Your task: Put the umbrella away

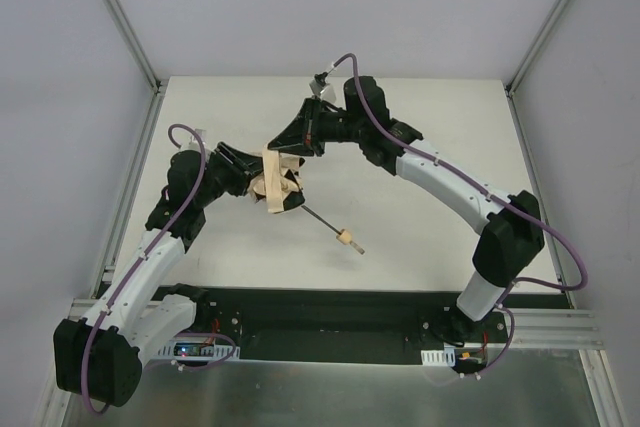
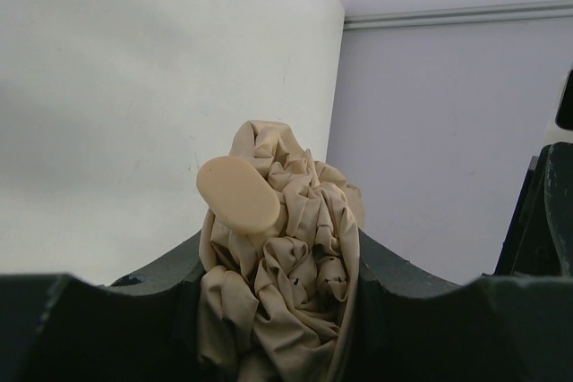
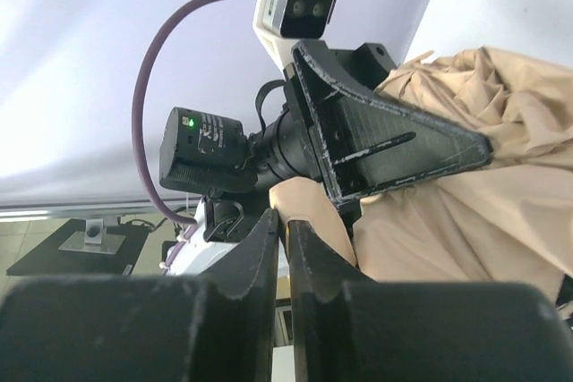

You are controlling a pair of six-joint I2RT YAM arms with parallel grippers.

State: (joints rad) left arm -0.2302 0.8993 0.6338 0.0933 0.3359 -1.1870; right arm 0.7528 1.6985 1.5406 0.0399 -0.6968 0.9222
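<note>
The umbrella (image 1: pixel 280 189) is held folded above the table's middle, its beige canopy bunched up. Its thin dark shaft (image 1: pixel 320 219) points toward the near right and ends in the pale knob handle (image 1: pixel 346 239). My left gripper (image 1: pixel 255 175) is shut on the bunched canopy (image 2: pixel 295 266) from the left; a beige strap tab (image 2: pixel 237 194) lies over the fabric. My right gripper (image 1: pixel 280 145) comes in from the far right, and its jaws (image 3: pixel 286 221) are pinched on the beige strap (image 3: pixel 309 199) beside the canopy (image 3: pixel 483 212) and the left gripper's finger (image 3: pixel 376 145).
The white table (image 1: pixel 420 237) is bounded by metal frame rails at the left (image 1: pixel 135 177) and right (image 1: pixel 540 177). A black base plate (image 1: pixel 330 322) carries both arm bases along the near edge. Grey walls stand behind and to the sides.
</note>
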